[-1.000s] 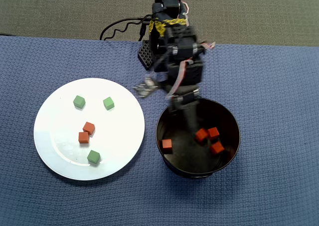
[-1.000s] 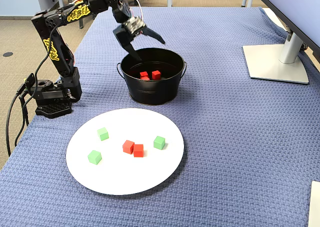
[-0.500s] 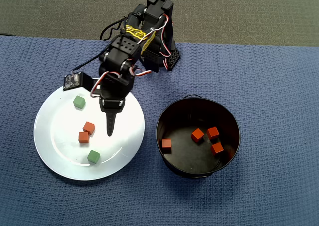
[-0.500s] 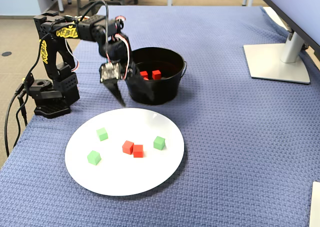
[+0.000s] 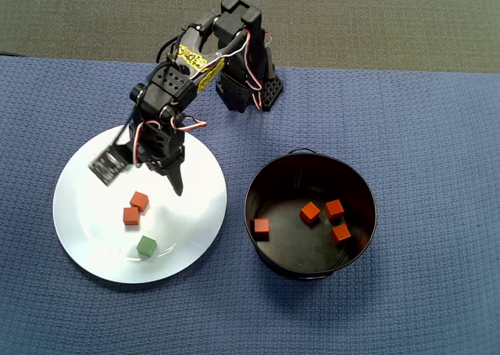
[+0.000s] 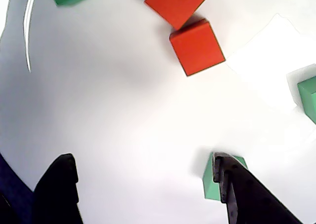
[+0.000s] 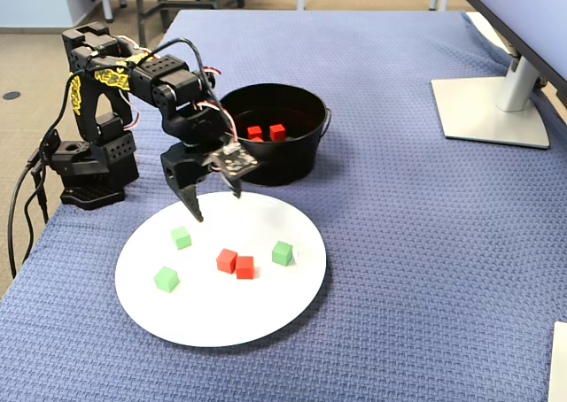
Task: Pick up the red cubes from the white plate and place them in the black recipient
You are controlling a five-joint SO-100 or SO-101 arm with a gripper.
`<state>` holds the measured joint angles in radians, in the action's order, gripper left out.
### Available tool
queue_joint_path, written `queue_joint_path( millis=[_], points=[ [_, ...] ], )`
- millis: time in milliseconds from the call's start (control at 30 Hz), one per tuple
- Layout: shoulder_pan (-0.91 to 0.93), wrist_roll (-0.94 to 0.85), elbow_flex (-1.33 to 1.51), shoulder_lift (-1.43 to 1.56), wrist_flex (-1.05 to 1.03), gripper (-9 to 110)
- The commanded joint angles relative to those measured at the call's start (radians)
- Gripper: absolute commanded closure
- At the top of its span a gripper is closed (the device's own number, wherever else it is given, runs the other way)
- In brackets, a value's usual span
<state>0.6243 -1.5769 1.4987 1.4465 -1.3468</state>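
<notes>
now empty jaws [image 7: 217,205] gape over plate [image 7: 266,322]

Glossy white plate [image 7: 266,313]; woven blue cloth [image 7: 425,269].

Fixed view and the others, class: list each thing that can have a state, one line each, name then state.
gripper: open, empty, above the plate.
white plate: holds two red cubes touching, and three green cubes.
black pot: upright, four red cubes inside.
monitor stand: upright on the cloth.
</notes>
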Motion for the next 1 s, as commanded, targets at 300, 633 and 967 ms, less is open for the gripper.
queue_joint_path(
  millis=[300, 633, 967],
  points=[
    [0.044, -0.270, -0.138, -0.114, 0.003, 71],
    [0.091, -0.331, -0.232, -0.247, 0.067, 71],
    [0.103, -0.364, -0.351, -0.339, 0.040, 73]
  ],
)
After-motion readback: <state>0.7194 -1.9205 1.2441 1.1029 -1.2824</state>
